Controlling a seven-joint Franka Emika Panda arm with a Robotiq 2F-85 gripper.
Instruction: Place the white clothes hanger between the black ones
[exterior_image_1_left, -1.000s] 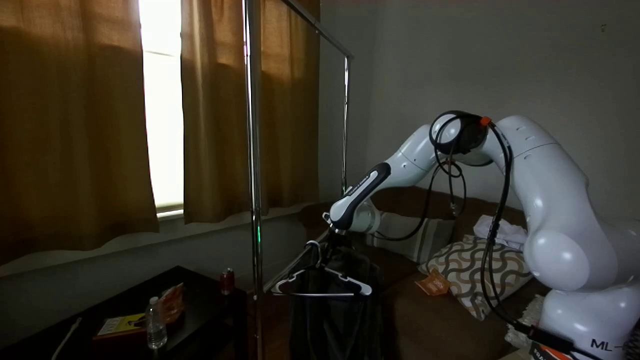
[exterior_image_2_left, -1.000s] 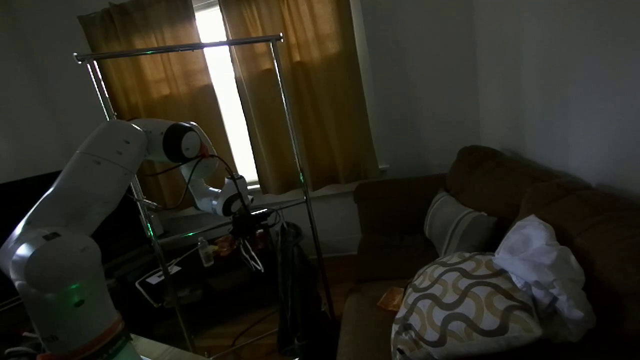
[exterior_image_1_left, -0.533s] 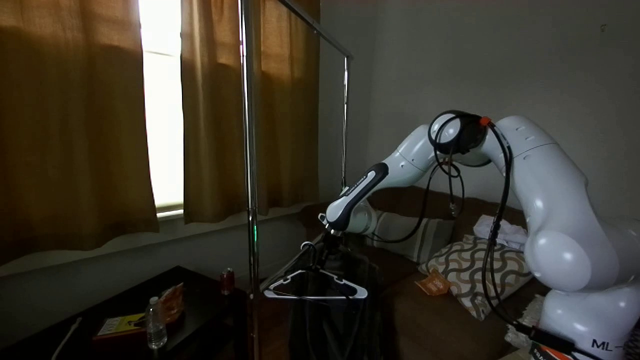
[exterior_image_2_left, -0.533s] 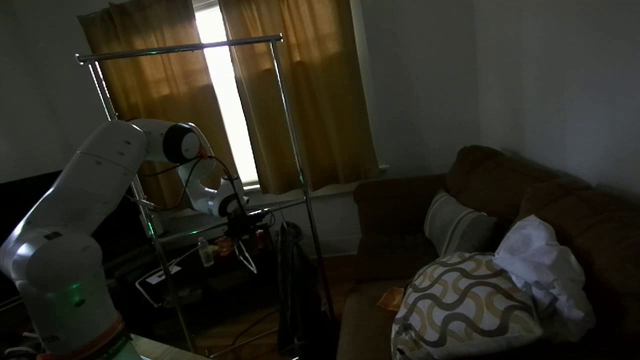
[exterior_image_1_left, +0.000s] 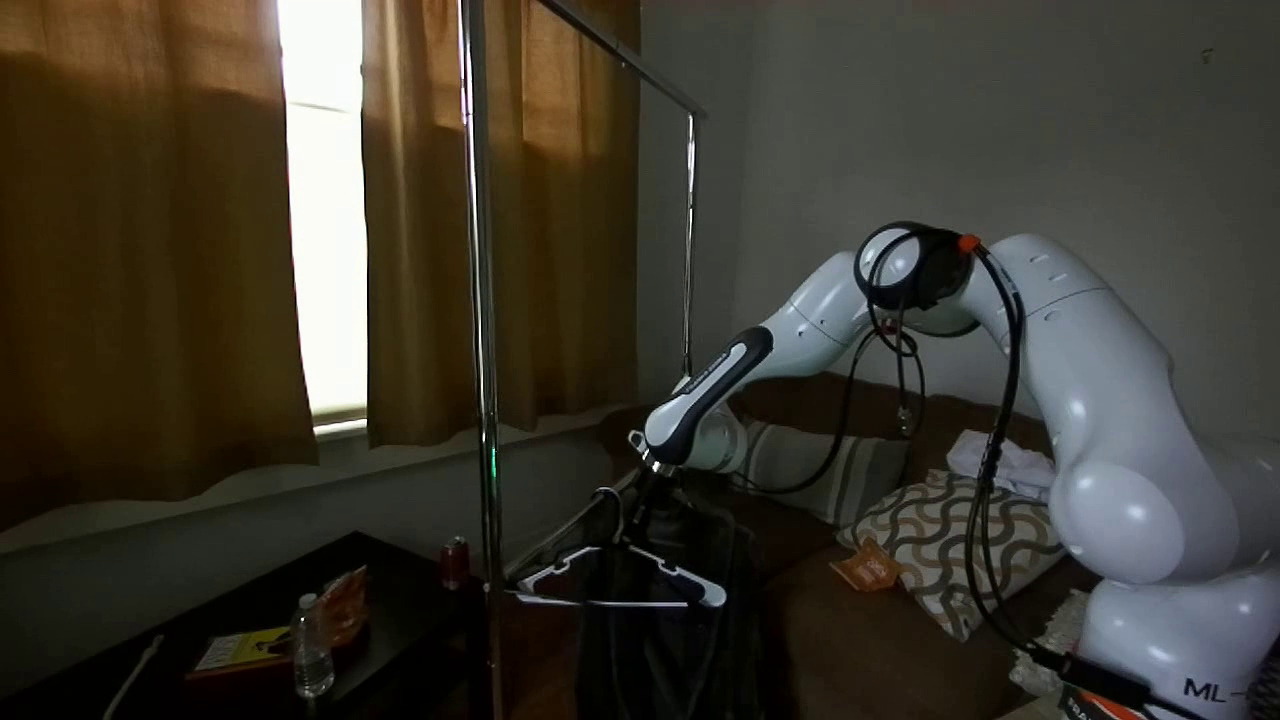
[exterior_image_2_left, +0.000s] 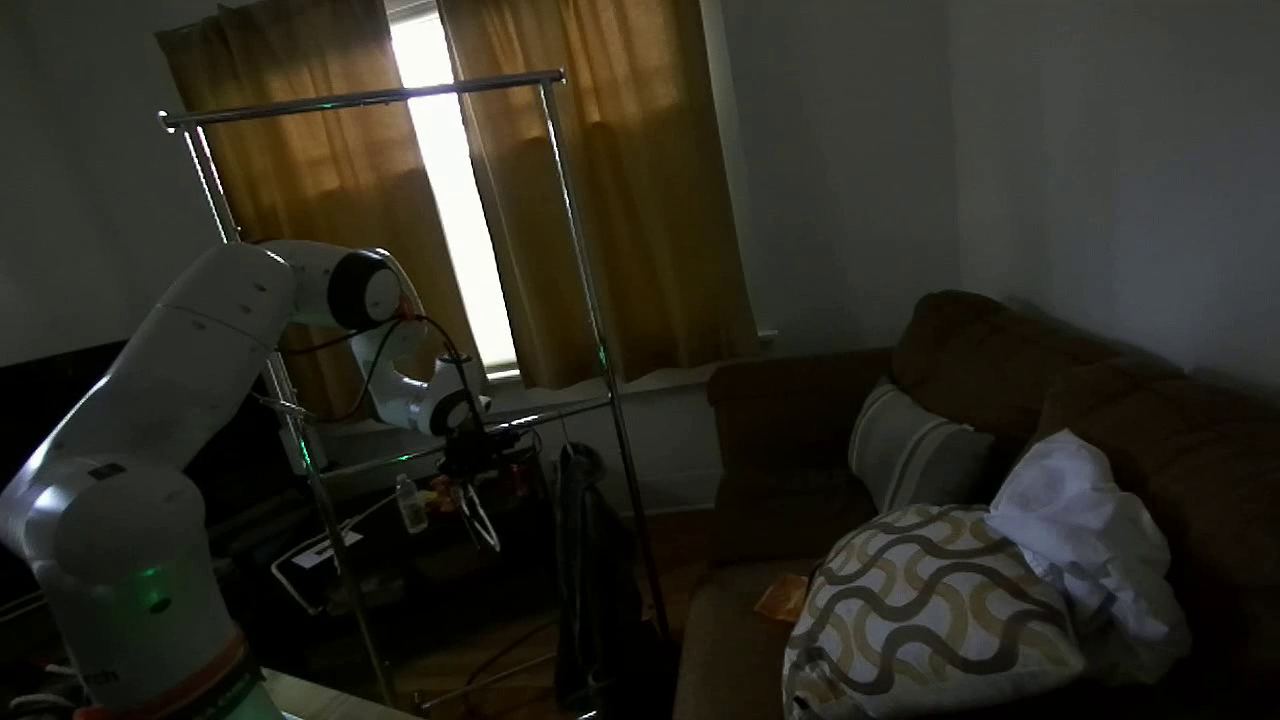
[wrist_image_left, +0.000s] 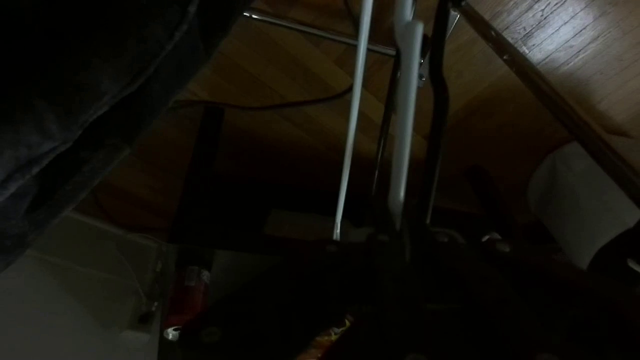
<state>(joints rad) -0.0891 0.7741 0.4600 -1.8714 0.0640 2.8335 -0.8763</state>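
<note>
Gripper (exterior_image_1_left: 638, 520) was down by the lower rack rail (exterior_image_2_left: 405, 458), too dark to tell if clenched or slack. White hanger (wrist_image_left: 406, 112) was just below it; couldn't see if it was hooked on. One black hanger (wrist_image_left: 439, 95) was just beside, dark garment (exterior_image_2_left: 592, 560) farther along. No second black one distinguishable, so "between" was unconfirmed. Placing likely underway; left: confirm slot, release, back off.

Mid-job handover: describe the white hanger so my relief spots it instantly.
Find the chrome rack by the brown curtains. In an exterior view, look below the arm's wrist, in front of dark clothing. The white hanger is the bare triangle there, pale, unlike the black hanger beside it in the wrist view.
</note>
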